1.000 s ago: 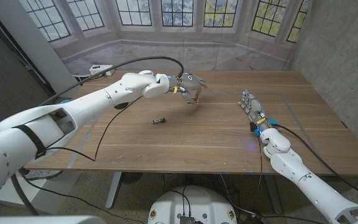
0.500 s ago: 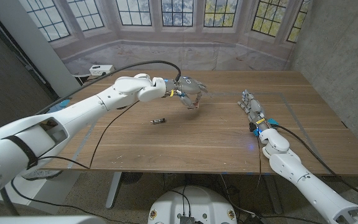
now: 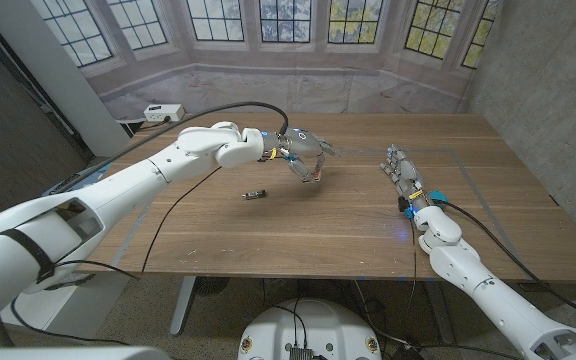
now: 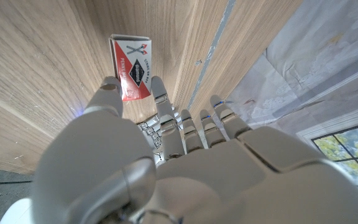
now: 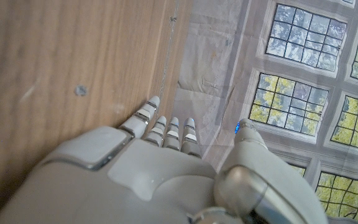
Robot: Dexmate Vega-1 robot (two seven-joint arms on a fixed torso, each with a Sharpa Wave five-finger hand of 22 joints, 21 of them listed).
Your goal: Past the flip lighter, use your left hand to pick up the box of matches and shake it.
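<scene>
My left hand point(image 3: 303, 150) hovers above the table's middle, past the flip lighter point(image 3: 255, 193), a small dark object lying on the wood. It pinches the box of matches point(image 4: 131, 74), red and white with a printed label, between thumb and a finger. In the head view the matchbox point(image 3: 315, 176) hangs below the fingers, off the table. The left hand point(image 4: 160, 162) has its other fingers spread beside the box. My right hand point(image 3: 404, 172) hovers above the table at the right, fingers straight and together, holding nothing. The right hand point(image 5: 148, 168) shows the same by the wood.
A white box point(image 3: 161, 111) with a cable sits at the table's far left corner. A faint tape line point(image 3: 468, 170) marks a rectangle on the right side of the wooden table point(image 3: 318, 225). Windows and a pale wall lie behind.
The left hand has shifted slightly and tipped, with the matchbox swinging lower and to the right under its fingers. The lighter and the right hand stay where they were.
</scene>
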